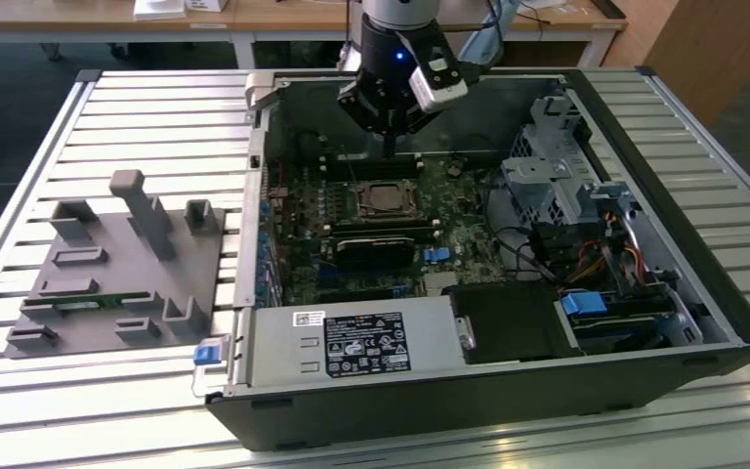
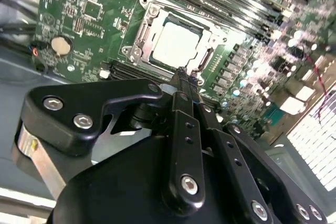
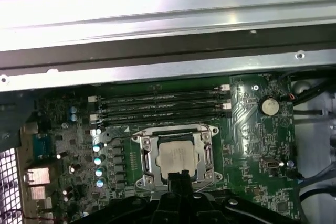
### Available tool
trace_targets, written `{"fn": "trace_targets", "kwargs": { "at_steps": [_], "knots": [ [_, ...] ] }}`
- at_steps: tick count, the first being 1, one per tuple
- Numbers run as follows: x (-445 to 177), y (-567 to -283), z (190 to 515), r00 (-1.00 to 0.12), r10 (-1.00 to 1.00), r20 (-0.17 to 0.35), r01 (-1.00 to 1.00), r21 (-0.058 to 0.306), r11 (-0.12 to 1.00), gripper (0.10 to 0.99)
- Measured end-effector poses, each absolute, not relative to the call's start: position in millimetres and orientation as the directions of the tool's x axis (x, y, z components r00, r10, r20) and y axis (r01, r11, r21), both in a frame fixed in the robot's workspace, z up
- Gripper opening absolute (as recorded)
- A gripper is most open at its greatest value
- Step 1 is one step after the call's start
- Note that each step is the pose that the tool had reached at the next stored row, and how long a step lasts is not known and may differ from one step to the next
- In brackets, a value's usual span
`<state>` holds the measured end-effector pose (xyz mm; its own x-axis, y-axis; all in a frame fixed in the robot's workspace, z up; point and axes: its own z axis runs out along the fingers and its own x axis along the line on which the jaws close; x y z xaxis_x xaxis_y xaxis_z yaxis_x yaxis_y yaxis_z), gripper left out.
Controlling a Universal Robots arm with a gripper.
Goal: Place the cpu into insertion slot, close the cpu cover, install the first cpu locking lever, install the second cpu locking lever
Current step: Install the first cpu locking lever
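The cpu (image 3: 178,157) lies flat in the insertion slot (image 3: 206,153), its pale metal top facing up. The cpu cover (image 3: 146,158) is folded down over the slot, so the chip shows through the window in the silver frame. A thin wire lever (image 3: 118,139) runs out from one corner of the slot along the board; I cannot tell whether it is latched.

The gripper (image 2: 181,73) hangs just beside the slot, on the side nearest the memory sockets (image 3: 163,106). Its black fingers (image 2: 185,129) are drawn together into one narrow tip with nothing between them. In the second wrist view the tip overlaps the edge of the cover; I cannot tell whether it touches.

Around the slot spreads the green motherboard (image 3: 247,145). A row of blue-topped capacitors (image 3: 98,161) stands near one side of the slot, and a coin cell (image 3: 270,105) sits further off on the opposite side.

Further out from the slot are the walls of the open computer case (image 1: 687,293). Its labelled power supply (image 1: 349,342) sits well apart from the slot, by the case's near wall. The case lies on a slatted table (image 1: 36,147), where a grey fixture block (image 1: 114,274) rests outside the case, far from the slot
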<state>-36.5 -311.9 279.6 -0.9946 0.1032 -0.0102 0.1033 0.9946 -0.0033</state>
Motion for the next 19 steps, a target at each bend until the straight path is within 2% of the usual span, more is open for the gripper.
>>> {"fn": "trace_targets", "kwargs": {
  "at_steps": [19],
  "knots": [
    [-66.2, -311.9, 277.7, -0.995, 0.095, -0.017, 0.095, 0.006, 0.996, 0.106]
  ]
}}
